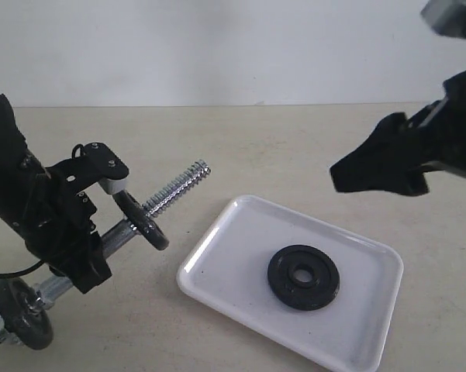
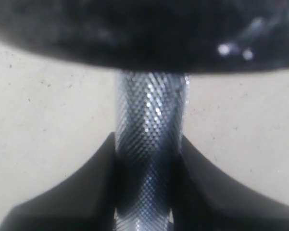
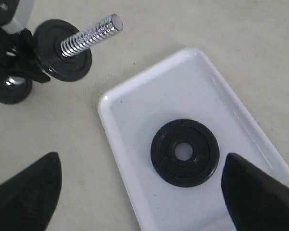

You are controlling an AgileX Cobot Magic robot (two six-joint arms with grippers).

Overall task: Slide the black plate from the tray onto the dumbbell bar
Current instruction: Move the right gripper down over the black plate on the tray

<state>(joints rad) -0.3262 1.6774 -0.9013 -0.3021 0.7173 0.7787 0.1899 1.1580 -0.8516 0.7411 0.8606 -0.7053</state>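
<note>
The black plate [image 1: 303, 277] [image 3: 184, 152] lies flat in the white tray [image 1: 225, 256] [image 3: 134, 120], hole up. My left gripper [image 1: 81, 248] [image 2: 146, 192] is shut on the knurled shaft of the dumbbell bar [image 1: 174, 188] [image 2: 149, 125], holding it tilted with its threaded end [image 3: 91, 34] pointing up toward the tray. One small black disc [image 1: 143, 221] [image 3: 62, 50] sits on the bar in front of the gripper, another [image 1: 23, 314] at its low end. My right gripper [image 1: 380, 172] [image 3: 142, 192] hangs open above the tray, with nothing between its fingers.
The beige tabletop [image 1: 295, 147] runs back to a white wall. The tray lies at an angle at the front right. The bar's low end rests near the table's front left corner.
</note>
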